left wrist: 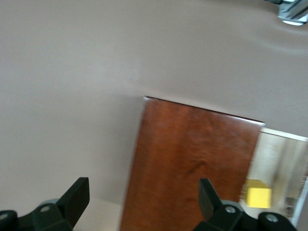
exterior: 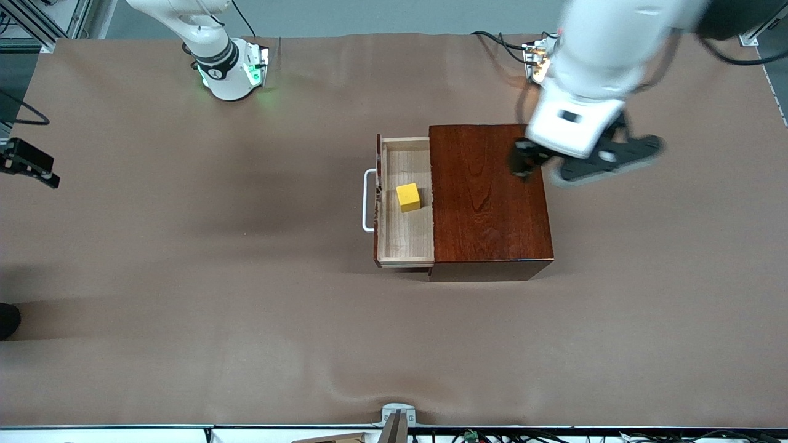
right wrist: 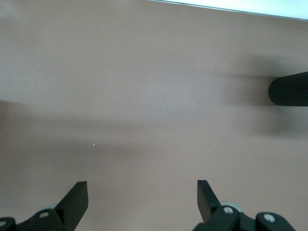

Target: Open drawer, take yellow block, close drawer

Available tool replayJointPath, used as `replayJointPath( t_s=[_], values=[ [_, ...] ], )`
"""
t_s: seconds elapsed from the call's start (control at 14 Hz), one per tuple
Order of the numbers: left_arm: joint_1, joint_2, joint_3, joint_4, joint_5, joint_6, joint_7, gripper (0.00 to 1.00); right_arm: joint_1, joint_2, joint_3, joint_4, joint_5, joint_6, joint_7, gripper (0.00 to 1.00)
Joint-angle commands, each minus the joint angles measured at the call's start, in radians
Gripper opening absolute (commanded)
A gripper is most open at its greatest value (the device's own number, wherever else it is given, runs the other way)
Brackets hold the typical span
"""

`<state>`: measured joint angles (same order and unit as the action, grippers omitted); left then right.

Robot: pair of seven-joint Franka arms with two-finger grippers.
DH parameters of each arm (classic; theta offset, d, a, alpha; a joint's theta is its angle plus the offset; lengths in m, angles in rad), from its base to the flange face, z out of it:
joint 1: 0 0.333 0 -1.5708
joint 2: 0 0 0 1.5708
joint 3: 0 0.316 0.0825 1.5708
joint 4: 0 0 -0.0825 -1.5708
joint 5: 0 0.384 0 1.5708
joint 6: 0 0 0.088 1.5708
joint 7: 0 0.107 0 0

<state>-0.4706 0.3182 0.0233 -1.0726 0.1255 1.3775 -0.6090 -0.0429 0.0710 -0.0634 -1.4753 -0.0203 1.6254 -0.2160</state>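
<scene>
Pale wood shows where the drawer is already pulled out of the dark wooden box, toward the right arm's end of the table. The yellow block lies on the drawer floor, untouched, so taking it and pushing the drawer shut are left. The left end effector hovers over the box's edge away from the drawer, fingers spread and holding nothing, with the block well apart from it. The right end effector waits over bare table, fingers apart.
</scene>
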Motion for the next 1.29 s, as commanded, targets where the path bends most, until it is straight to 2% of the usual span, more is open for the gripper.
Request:
replayJointPath(
  t_s=[0.0, 0.21, 0.43, 0.71, 0.86, 1.0, 1.07, 1.21],
  values=[
    [0.114, -0.124, -0.019, -0.142, 0.003, 0.003, 0.179, 1.00, -0.035, 0.024, 0.011, 0.029, 0.005, -0.007, 0.014, 1.00],
    [0.240, -0.212, -0.019, -0.274, -0.039, 0.041, 0.348, 1.00, -0.051, 0.026, 0.011, 0.023, 0.011, -0.021, 0.049, 1.00],
    [0.335, -0.280, -0.019, -0.381, -0.043, 0.084, 0.483, 1.00, -0.026, 0.026, 0.017, 0.020, 0.029, -0.074, 0.336, 1.00],
    [0.362, -0.304, -0.019, -0.394, -0.053, 0.078, 0.526, 1.00, 0.058, 0.026, 0.017, 0.018, 0.048, -0.120, 0.648, 1.00],
    [0.447, -0.323, -0.058, -0.424, -0.095, 0.089, 0.526, 1.00, 0.122, 0.026, 0.017, 0.020, 0.046, -0.157, 0.766, 1.00],
    [0.463, -0.358, -0.074, -0.469, -0.099, 0.101, 0.528, 1.00, 0.181, 0.032, 0.019, 0.020, 0.049, -0.180, 0.930, 1.00],
    [0.464, -0.369, -0.078, -0.484, -0.109, 0.106, 0.528, 1.00, 0.199, 0.035, 0.019, 0.018, 0.068, -0.186, 0.996, 1.00],
    [0.458, -0.396, -0.080, -0.512, -0.110, 0.104, 0.528, 1.00, 0.221, 0.041, 0.019, 0.020, 0.167, -0.191, 1.139, 1.00]
  ],
)
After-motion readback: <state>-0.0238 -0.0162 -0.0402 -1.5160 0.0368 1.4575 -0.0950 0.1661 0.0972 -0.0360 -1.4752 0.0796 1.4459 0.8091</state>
